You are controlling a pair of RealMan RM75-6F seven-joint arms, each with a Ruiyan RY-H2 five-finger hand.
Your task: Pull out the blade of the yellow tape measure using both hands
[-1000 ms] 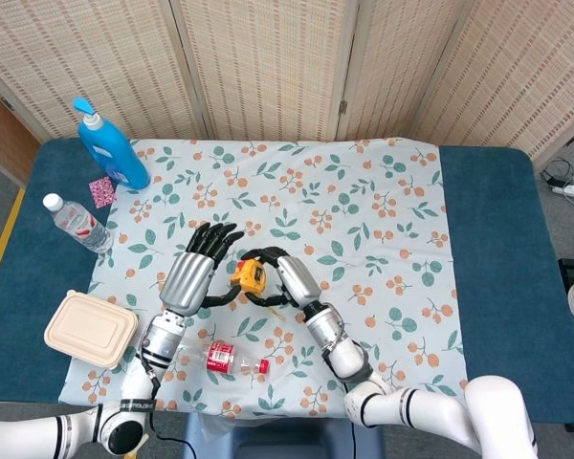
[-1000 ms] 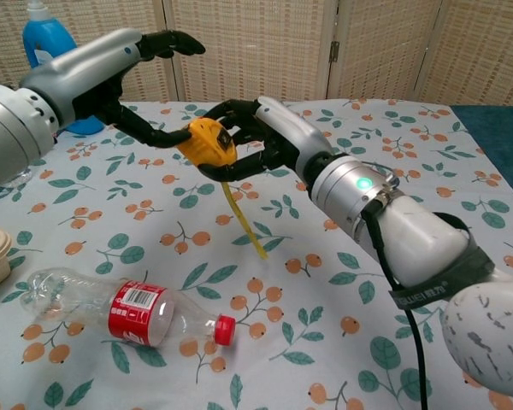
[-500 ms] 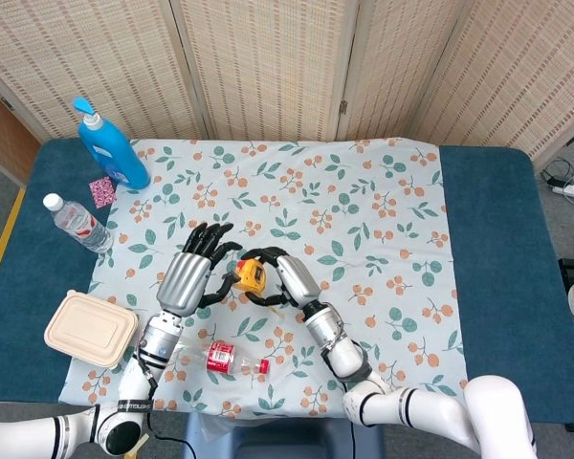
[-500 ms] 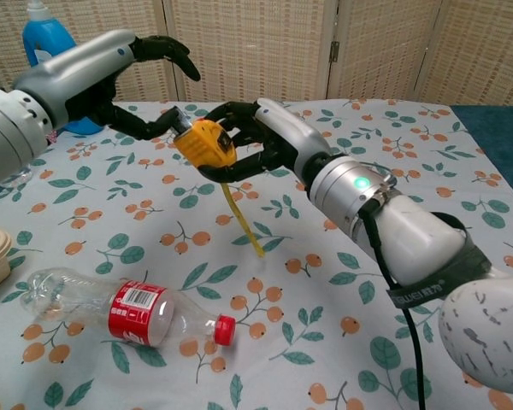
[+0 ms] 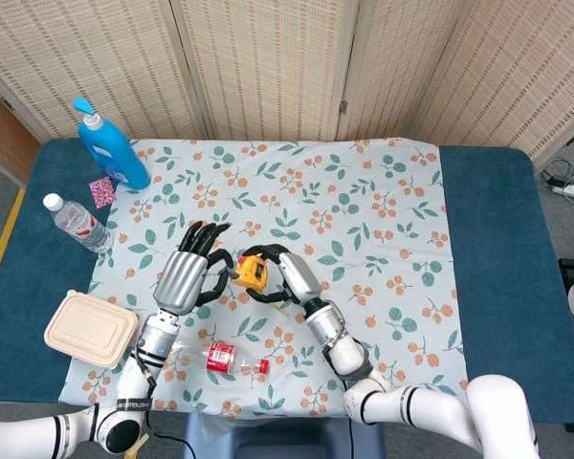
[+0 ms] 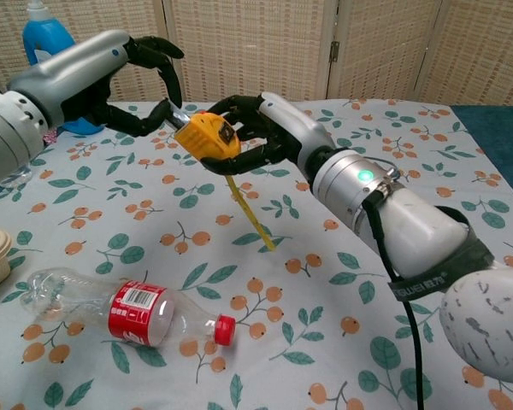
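Woven screens are standing behind a desk (image 5: pixel 488 239) covered by a floral cloth (image 5: pixel 383 220), and above that cloth the right robot hand (image 6: pixel 261 128) is wrapping its fingers around the yellow tape measure (image 6: pixel 207 137), holding the case in the air in front of the robot rather than on the surface. The left robot hand (image 6: pixel 145 85) is reaching in from the case's left side; its curled fingertips are meeting the case's corner, where a small silvery piece seems to be pinched between thumb and finger, though whether that is the blade's end hook is too small to tell. A thin yellow strip (image 6: pixel 250 213) is hanging down from under the right robot hand toward the cloth; it could be a wrist strap or a length of blade, and the views are not settling which. Judging by this, the two-handed hold is in place and the pull is only just starting: no long stretch of blade is showing between the robot hands, so drawing them apart is what remains. Below the left robot hand an empty bottle with a red label (image 6: pixel 137 318) is lying on its side, well apart from the work.
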